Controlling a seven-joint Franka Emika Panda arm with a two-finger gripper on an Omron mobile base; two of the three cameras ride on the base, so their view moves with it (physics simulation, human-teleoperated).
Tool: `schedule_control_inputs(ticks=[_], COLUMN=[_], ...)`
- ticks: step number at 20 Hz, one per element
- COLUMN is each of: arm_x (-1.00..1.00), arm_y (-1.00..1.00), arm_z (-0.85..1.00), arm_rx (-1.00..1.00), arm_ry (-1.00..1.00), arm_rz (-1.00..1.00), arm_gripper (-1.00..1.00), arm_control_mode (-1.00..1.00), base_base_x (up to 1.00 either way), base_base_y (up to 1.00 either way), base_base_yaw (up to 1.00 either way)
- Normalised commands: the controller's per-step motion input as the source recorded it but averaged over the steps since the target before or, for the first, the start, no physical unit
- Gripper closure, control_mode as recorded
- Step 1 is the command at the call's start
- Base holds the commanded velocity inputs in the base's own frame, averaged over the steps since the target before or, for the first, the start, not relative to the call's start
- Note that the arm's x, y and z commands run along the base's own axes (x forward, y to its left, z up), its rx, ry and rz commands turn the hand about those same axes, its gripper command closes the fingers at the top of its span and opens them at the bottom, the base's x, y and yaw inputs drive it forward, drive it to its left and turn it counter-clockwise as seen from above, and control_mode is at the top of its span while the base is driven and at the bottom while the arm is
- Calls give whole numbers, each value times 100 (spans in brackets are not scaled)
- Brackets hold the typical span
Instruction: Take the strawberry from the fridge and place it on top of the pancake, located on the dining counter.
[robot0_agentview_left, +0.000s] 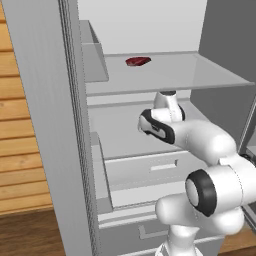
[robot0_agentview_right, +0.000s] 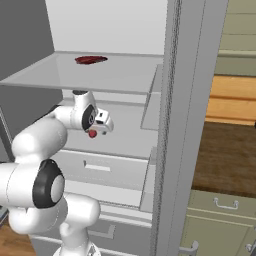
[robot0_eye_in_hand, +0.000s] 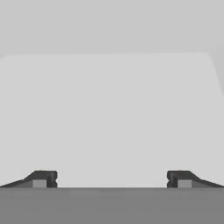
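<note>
Arm reaching into open fridge (robot0_agentview_left: 45, 125), below the shelf holding the dark red meat.

Gripper (robot0_eye_in_hand: 112, 179) is standing wide open and empty, facing a bare pale shelf surface. The strawberry, a small red, roundish thing, is lying on the glassy middle shelf, close to the hand. Next move likely needs the hand brought to the strawberry, below the upper shelf. Shelves smooth, translucent grey; fridge walls matte light grey.

red strawberry (robot0_agentview_left: 138, 61) on the pale grey glassy shelf (robot0_agentview_left: 200, 75) of the light grey fridge (robot0_agentview_left: 45, 125); white arm (robot0_agentview_left: 210, 145), dark joints.
</note>
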Motion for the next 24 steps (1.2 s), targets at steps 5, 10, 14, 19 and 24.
schedule_control_inputs(ticks=[5,10,14,19,24], arm_x=[-74,-27,15,7,0], arm_y=[2,0,0,0,0], arm_z=[-16,-9,0,0,-16], arm_rx=[0,0,0,0,0], arm_ry=[-11,-13,-5,-1,6], arm_rz=[0,0,0,0,0], arm_gripper=[-100,-100,-100,-100,100], arm_control_mode=[-100,-100,-100,-100,-100], base_base_x=[0,0,0,0,0], base_base_y=[0,0,0,0,0], base_base_yaw=[0,0,0,0,0])
